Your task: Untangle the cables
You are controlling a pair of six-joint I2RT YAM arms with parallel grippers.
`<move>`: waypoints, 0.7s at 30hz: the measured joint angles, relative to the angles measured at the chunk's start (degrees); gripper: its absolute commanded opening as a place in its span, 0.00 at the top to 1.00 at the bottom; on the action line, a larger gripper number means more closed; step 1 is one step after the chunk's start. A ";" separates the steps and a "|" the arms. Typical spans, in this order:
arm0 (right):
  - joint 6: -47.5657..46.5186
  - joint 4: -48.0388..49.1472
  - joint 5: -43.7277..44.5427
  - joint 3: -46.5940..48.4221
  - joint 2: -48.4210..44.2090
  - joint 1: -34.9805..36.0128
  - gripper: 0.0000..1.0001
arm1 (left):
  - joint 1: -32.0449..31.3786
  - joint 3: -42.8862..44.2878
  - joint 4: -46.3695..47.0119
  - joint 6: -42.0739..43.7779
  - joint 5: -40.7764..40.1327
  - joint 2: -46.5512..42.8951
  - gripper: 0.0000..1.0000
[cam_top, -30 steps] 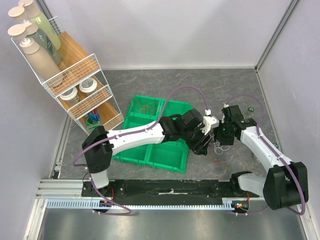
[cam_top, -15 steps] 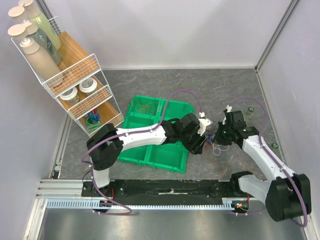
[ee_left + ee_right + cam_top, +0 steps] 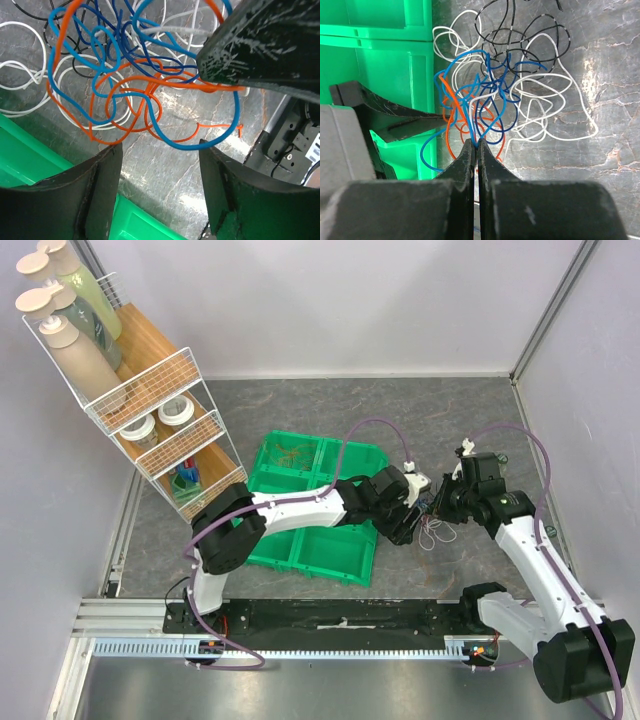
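Ok, nearest first: both arm bases sat on the black rail (image 3: 340, 618) at the near edge, the left arm (image 3: 290, 508) stretched rightward over the green bins (image 3: 335, 552) and the right arm (image 3: 535, 555) angled in toward the middle. The left hand (image 3: 159, 150) hung low over the grey counter (image 3: 400, 410), fingers well apart, nothing gripped. The nearest blue loop of the cables (image 3: 492, 75) lay right at the mouth of that gap, contact not clear. The right hand (image 3: 476, 145) faced it from the other side with fingers pressed together, clamped on a few blue strands that ran straight into its tips. In the left wrist view its dark finger also covered an orange strand. The cables were one knotted heap on the counter, just right of the bins and between the two hands: blue and orange crossed tightly in the core, white and black loops lying looser around it. Further back, the far-left bin compartment held some thin orange-brown strands (image 3: 290, 452). Beyond that, at the far left, a wire rack (image 3: 190, 370) with wooden shelves stood against the wall, white-lidded jars (image 3: 165, 418) on a middle shelf, tall bottles (image 3: 70, 340) on top.
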 measured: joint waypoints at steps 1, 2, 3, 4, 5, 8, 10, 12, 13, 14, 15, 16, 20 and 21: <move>0.02 -0.28 -0.11 0.00 0.04 0.00 1.00 | -0.02 0.04 0.20 -0.11 0.02 -0.09 0.23; 0.02 -0.52 -0.17 0.02 0.07 0.00 1.00 | -0.02 0.04 0.50 -0.31 0.17 -0.15 0.23; 0.04 -0.74 -0.22 0.09 0.11 0.00 1.00 | -0.02 0.04 0.83 -0.52 0.31 -0.15 0.23; 0.07 -1.03 -0.37 0.24 0.20 0.00 1.00 | -0.02 0.04 1.16 -0.70 0.39 -0.15 0.25; 0.11 -1.25 -0.42 0.46 0.26 0.00 1.00 | -0.02 0.04 1.53 -0.87 0.46 -0.15 0.28; 0.26 -2.36 -0.66 1.73 0.31 -0.02 1.00 | 0.02 0.98 1.31 -1.20 1.01 0.33 0.40; 0.35 -2.80 -0.85 3.02 0.31 -0.04 1.00 | 0.02 2.60 1.29 -1.40 1.40 1.36 0.52; 0.52 -2.84 -1.20 4.00 0.31 -0.04 1.00 | 0.02 3.87 1.33 -1.51 1.36 2.36 0.59; 0.68 -2.80 -1.22 4.24 0.31 -0.04 1.00 | 0.04 3.98 1.31 -1.55 1.31 2.49 0.65; 0.87 -2.82 -1.25 4.35 0.31 -0.04 1.00 | 0.11 4.35 1.05 -1.53 1.14 2.80 0.69; 0.94 -2.84 -1.25 4.37 0.31 -0.04 1.00 | 0.13 4.72 0.87 -1.46 0.79 3.13 0.77; 1.09 -2.91 -1.29 4.37 0.44 -0.04 1.00 | 0.17 5.11 0.55 -1.46 0.22 3.43 0.86; 1.33 -3.06 -1.66 4.37 1.51 -0.04 0.99 | 0.37 6.71 -1.14 -1.20 -2.29 4.17 0.98; 1.33 -3.15 -1.60 4.39 1.86 -0.04 0.96 | 0.42 6.99 -1.73 -1.09 -3.45 4.17 0.98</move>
